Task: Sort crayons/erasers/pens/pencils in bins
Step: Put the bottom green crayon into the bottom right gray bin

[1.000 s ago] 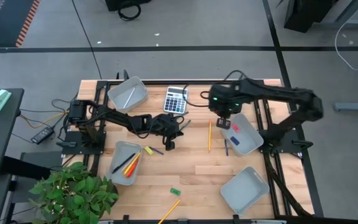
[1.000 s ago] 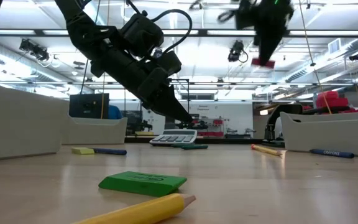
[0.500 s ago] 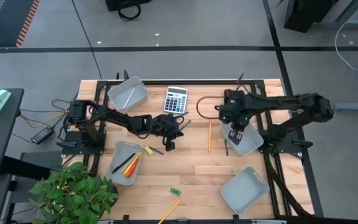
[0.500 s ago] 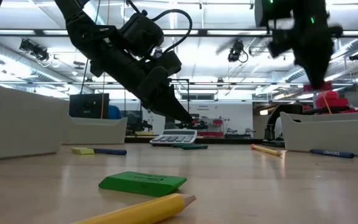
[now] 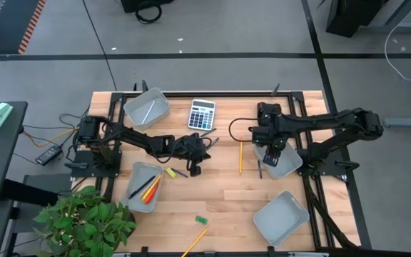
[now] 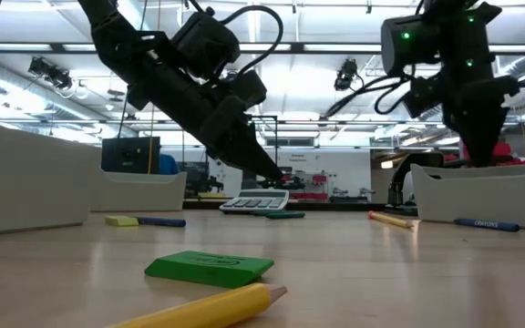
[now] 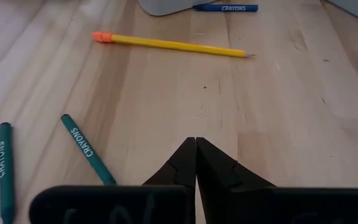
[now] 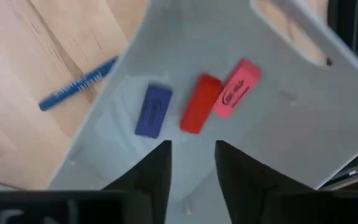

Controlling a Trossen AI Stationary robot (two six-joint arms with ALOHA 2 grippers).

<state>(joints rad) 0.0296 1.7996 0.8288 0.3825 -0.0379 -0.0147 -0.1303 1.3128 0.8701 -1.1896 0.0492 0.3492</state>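
My right gripper (image 8: pixel 192 155) stands open, pointing down into the grey bin (image 5: pixel 285 163) at the table's right. On the bin's floor (image 8: pixel 278 124), just beyond the fingertips, lie a blue eraser (image 8: pixel 153 110), a red one (image 8: pixel 201 102) and a pink one (image 8: pixel 236 88); the fingers touch none of them. In the low view the bin's wall (image 6: pixel 481 196) hides the fingertips. My left gripper (image 7: pixel 196 140) is shut and empty, held above the table's middle (image 5: pixel 205 144). A yellow pencil (image 7: pixel 173 45) lies ahead of it and two green crayons (image 7: pixel 87 148) lie beside it.
A blue crayon (image 5: pixel 260 169) lies by the eraser bin. A calculator (image 5: pixel 201 114) and a bin with a pale pencil (image 5: pixel 146 108) stand at the far side. A bin of crayons and pens (image 5: pixel 143 185) is near left, another bin (image 5: pixel 280 218) near right. A green eraser (image 6: pixel 210 265) and a pencil (image 6: pixel 208 308) lie near the front.
My right gripper has come down and toward the table's right edge until its fingers stand inside the eraser bin. The reddish eraser that hung from its fingers a second ago is no longer in them.
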